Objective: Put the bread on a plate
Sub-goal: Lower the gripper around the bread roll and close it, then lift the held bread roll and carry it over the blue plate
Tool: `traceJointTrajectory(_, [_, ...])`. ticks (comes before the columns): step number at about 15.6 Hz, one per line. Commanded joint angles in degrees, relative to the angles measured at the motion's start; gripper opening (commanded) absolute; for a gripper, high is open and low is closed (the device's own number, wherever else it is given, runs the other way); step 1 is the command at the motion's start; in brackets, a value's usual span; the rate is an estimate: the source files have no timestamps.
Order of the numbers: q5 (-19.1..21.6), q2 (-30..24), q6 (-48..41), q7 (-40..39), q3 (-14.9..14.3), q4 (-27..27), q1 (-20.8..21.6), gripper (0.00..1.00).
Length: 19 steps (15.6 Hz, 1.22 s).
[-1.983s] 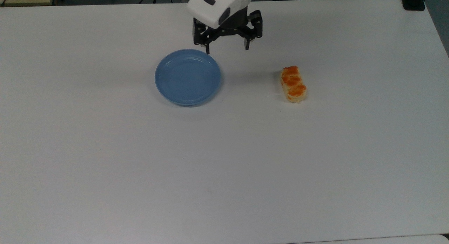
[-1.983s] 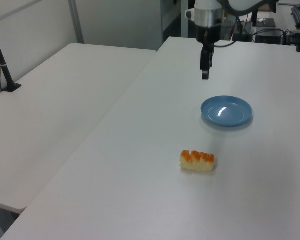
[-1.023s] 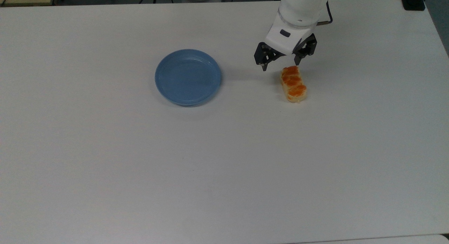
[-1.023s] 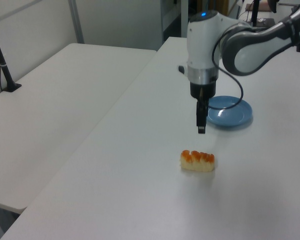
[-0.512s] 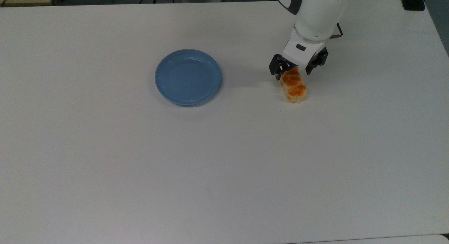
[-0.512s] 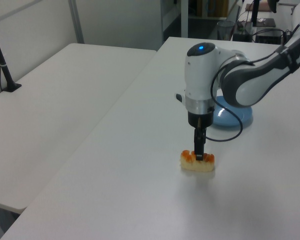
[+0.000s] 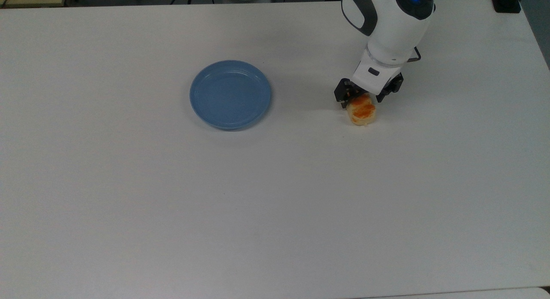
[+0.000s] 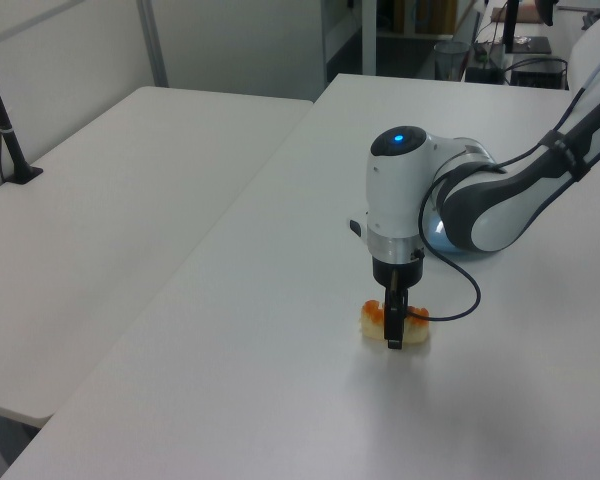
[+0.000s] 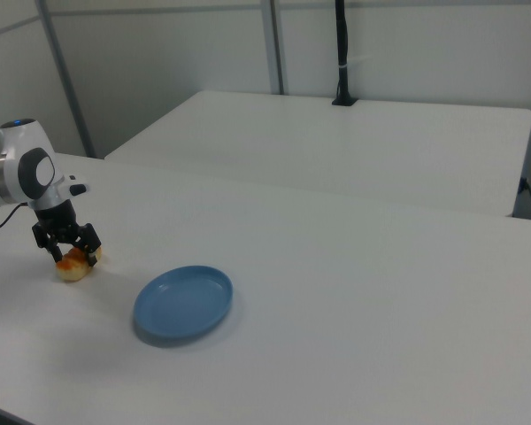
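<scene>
Table (image 7: 129, 204) white (second beside it)

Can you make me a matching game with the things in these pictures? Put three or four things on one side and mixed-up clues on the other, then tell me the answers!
Things:
1. bread
2. plate
3. tool
4. table

Clues:
A. blue, round, nothing on it
B. big, white, everything sits on it
C. black, lowered over the little loaf, one finger on each side
D. pale yellow with orange bumps, lying on the table to the top view's right of the plate

Right pairs: 1-D, 2-A, 3-C, 4-B
</scene>
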Motion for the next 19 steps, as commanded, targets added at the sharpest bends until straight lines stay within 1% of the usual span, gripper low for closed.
traceJointTrajectory(1, [-0.96,-0.59,1.25,1.45,-0.10,-0.77,0.35,0.97])
traceJointTrajectory(2, [-0.96,-0.59,1.25,1.45,-0.18,-0.85,0.26,0.90])
traceJointTrajectory(3, [-0.96,-0.59,1.25,1.37,-0.18,-0.85,0.26,0.80])
traceJointTrajectory(4, [-0.96,-0.59,1.25,1.36,-0.18,-0.85,0.35,0.65])
traceJointTrajectory(5, [-0.96,-0.59,1.25,1.36,-0.18,-0.77,0.35,0.41])
traceJointTrajectory(6, [-0.96,-0.59,1.25,1.28,-0.18,-0.77,0.35,0.31])
traceJointTrajectory(7, [-0.96,-0.68,1.25,1.19,-0.18,-0.77,0.35,0.28])
traceJointTrajectory(10, [-0.96,-2.17,0.37,0.75,-0.36,-0.59,0.00,0.28])
traceJointTrajectory(13, [-0.96,-4.98,-4.01,-0.74,-1.23,0.02,-0.35,0.28])
traceJointTrajectory(17, [-0.96,-7.97,-8.50,-5.83,-4.92,0.29,-0.88,0.29])
traceJointTrajectory(19, [-0.87,-9.29,-11.57,-9.60,-6.51,0.29,-1.93,0.29])
